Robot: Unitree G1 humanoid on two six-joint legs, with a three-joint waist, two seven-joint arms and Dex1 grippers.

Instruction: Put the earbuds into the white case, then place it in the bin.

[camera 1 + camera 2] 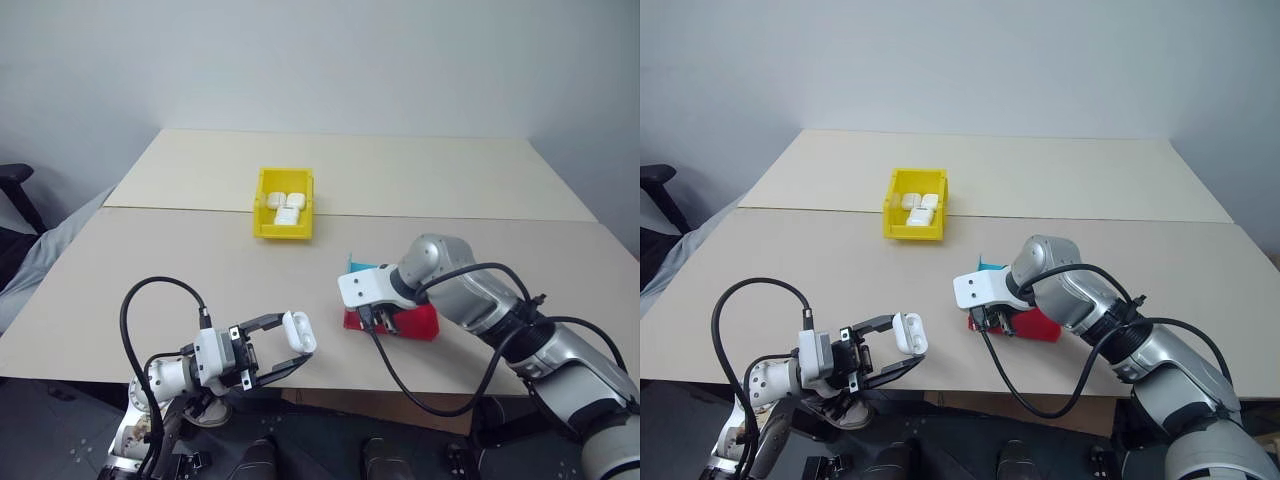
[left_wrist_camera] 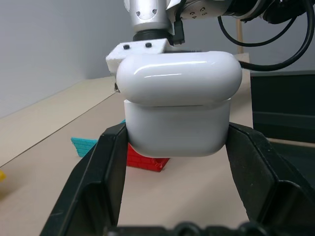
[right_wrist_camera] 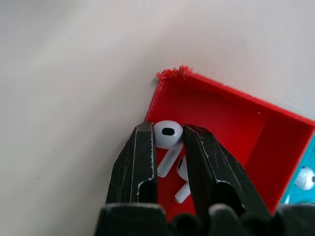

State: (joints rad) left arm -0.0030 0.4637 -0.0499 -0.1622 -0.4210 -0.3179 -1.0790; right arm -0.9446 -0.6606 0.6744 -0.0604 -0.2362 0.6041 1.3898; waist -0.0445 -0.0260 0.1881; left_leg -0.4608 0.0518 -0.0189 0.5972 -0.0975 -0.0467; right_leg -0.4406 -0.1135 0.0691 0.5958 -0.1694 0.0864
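Left hand (image 1: 283, 352) low at the near tabletop (image 1: 180, 270) edge, forearm level, black fingers (image 2: 98, 172) pointing across toward the right arm. Clamped tight on the lower body of a small glossy white rounded-rectangular earbud case (image 1: 299, 331); case upright between the fingers, lid uppermost and swung wide open.

Right hand (image 3: 170, 147) just beyond and to the side of that case, arm reaching in from the right, wrist bent so the fingers angle steeply down into the red half of a shallow red and teal plastic tray (image 3: 231, 128). Fingers narrowed to a slim gap, pinching the rounded head of a tiny white plastic earbud (image 3: 166, 140), its short stem trailing between them. Second earbud (image 3: 182, 184) lying on the red floor right beside the far finger, partly hidden by it. Another small white piece (image 3: 305, 178) in the teal half, too cropped to identify.

Well beyond both hands, mid-tabletop: small bright yellow rectangular open-top plastic bin (image 1: 262, 205), with several identical white cases (image 1: 286, 208) inside.
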